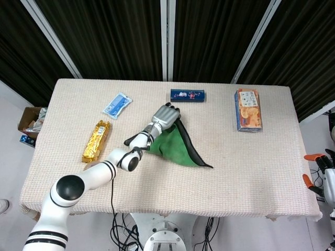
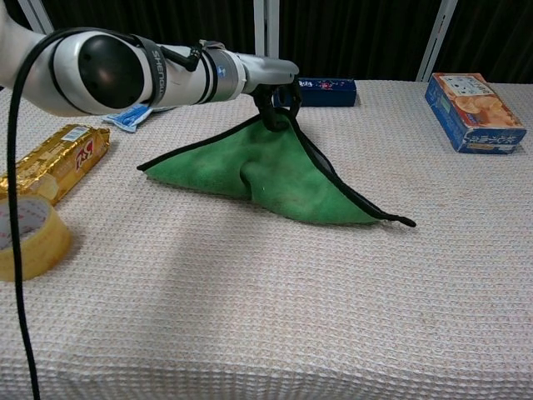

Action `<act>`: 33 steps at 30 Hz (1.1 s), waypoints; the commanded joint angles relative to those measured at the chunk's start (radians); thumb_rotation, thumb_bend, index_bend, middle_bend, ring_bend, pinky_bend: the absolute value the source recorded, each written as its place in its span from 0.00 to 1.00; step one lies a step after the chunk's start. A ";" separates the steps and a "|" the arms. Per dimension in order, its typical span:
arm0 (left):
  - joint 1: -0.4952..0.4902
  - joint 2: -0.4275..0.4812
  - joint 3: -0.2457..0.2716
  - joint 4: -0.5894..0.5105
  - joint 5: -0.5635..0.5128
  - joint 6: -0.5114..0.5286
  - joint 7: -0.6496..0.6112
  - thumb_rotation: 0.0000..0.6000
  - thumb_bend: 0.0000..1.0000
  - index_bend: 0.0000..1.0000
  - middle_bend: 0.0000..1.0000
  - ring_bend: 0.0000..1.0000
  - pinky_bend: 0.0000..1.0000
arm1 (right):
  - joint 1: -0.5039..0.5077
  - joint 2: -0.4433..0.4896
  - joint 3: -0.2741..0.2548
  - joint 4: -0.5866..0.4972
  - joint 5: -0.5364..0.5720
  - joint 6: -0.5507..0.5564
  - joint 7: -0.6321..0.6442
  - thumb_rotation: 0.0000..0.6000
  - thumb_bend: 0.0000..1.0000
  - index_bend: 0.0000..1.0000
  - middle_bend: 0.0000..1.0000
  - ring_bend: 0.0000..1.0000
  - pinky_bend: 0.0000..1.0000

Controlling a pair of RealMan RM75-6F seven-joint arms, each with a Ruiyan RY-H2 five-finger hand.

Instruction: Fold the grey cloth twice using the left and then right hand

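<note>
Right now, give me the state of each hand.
Left hand: grips the far corner of the cloth, lowering it.
Right hand: at the table's right edge, holding nothing; fingers apart.

My left arm [image 1: 78, 183] is glossy white, built from rounded segments with black rings at the joints and a big black dome cap on the elbow housing. Up close in the chest view the forearm turns to brushed silver, banded in black, with grey lettering on one dark ring that I cannot read fully. A thin black cable [image 2: 17, 250] loops off it and hangs down. My left robot hand [image 1: 165, 115] has a silver metallic back and dark, nearly black fingers [image 2: 275, 112]. My right robot hand [image 1: 327, 175] is pale grey with black fingers and bright orange tips.
</note>
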State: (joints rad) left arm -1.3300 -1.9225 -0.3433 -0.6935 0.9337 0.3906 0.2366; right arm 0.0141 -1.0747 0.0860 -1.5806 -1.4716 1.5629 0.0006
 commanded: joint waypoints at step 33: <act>-0.081 -0.132 -0.052 0.310 0.046 0.011 -0.194 1.00 0.21 0.10 0.04 0.14 0.12 | 0.009 -0.002 -0.007 -0.038 -0.026 -0.022 -0.014 1.00 0.18 0.37 0.30 0.12 0.10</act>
State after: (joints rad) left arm -1.4461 -2.0958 -0.3894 -0.3242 0.9689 0.3383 0.0519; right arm 0.0189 -1.0730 0.0835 -1.6130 -1.4876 1.5442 -0.0165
